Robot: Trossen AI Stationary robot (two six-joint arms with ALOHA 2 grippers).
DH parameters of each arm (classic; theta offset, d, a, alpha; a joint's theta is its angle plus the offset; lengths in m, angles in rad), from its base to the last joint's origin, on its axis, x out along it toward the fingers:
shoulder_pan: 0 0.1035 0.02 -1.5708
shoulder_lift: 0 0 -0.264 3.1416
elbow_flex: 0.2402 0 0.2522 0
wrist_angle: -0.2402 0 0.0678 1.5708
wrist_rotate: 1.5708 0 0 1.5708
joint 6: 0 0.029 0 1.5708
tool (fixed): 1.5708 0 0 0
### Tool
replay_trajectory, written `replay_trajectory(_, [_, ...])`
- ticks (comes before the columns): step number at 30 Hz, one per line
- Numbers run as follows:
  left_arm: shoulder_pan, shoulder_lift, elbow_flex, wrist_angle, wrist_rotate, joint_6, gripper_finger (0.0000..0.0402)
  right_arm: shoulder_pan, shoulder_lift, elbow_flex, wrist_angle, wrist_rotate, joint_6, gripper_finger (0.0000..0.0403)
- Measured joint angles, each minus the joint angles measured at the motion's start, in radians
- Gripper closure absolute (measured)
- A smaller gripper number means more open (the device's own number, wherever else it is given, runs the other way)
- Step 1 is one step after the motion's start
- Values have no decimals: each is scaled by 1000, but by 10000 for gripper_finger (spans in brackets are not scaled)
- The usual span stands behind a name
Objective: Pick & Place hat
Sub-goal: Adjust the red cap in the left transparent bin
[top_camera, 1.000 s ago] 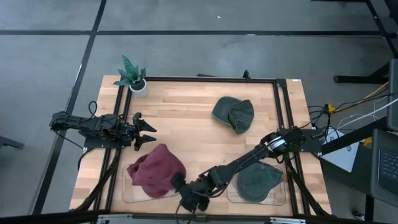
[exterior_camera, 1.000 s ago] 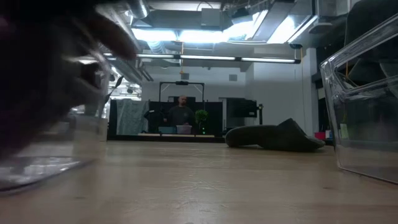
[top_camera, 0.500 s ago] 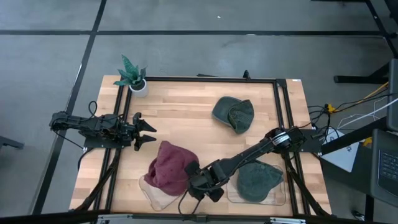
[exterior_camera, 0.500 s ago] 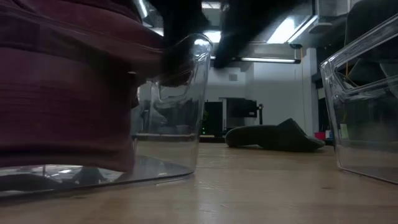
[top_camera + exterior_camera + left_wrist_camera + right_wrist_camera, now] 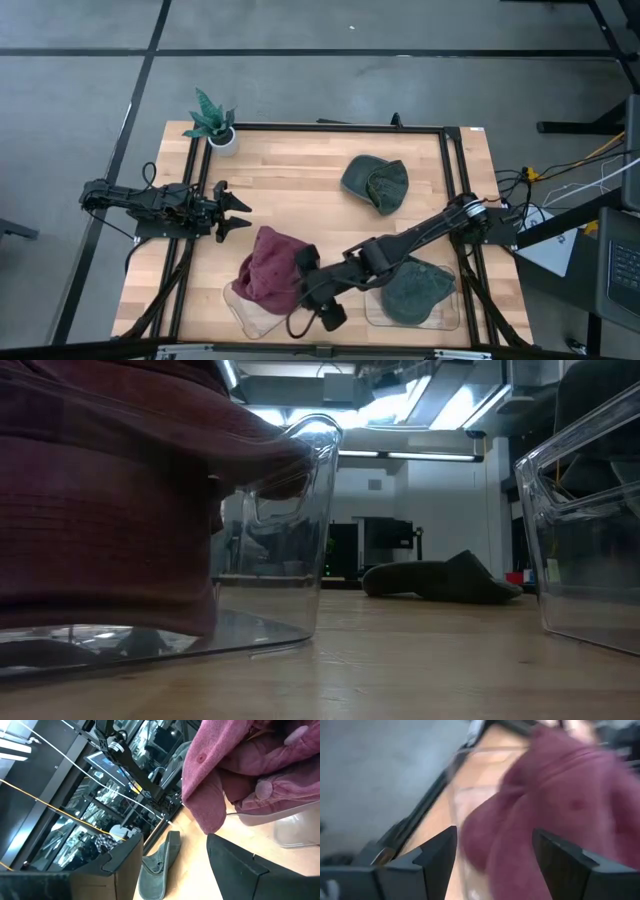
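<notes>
The right arm has risen since a second ago, and the maroon hat (image 5: 272,272) with its clear tray (image 5: 252,312) has slid rightward along the front edge. The wooden counter (image 5: 300,200) carries the rest. The maroon hat lies heaped partly in the clear tray, spilling over its rear rim. A dark green hat (image 5: 416,288) sits in a second tray (image 5: 440,322) at front right; another green hat (image 5: 376,183) lies near the rear. A potted plant (image 5: 213,122) stands at the rear left corner. The right tool (image 5: 312,296) hovers just beside the maroon hat, fingers spread, holding nothing. The left tool (image 5: 234,212) waits at the left edge, fingers apart, empty.
</notes>
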Motion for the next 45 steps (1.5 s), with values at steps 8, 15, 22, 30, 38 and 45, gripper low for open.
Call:
replay_trajectory(8, [0, 0, 0, 0, 0, 0, 185, 15, 0, 0, 164, 261, 29, 147])
replay_trajectory(15, [0, 0, 0, -2, 0, 0, 187, 14, 45, 0, 177, 234, -49, 147])
replay_trajectory(22, [0, 0, 0, -1, 0, 0, 187, -7, 91, 0, 213, 307, -129, 147])
replay_trajectory(30, [0, 0, 0, 0, 0, 0, 185, -36, 119, 0, 223, 309, -154, 206])
replay_trajectory(38, [0, 0, 0, 0, 0, 0, 185, -50, 119, 0, 230, 311, -120, 338])
replay_trajectory(45, [0, 0, 0, 0, 0, 0, 188, -52, 118, 0, 230, 310, -31, 383])
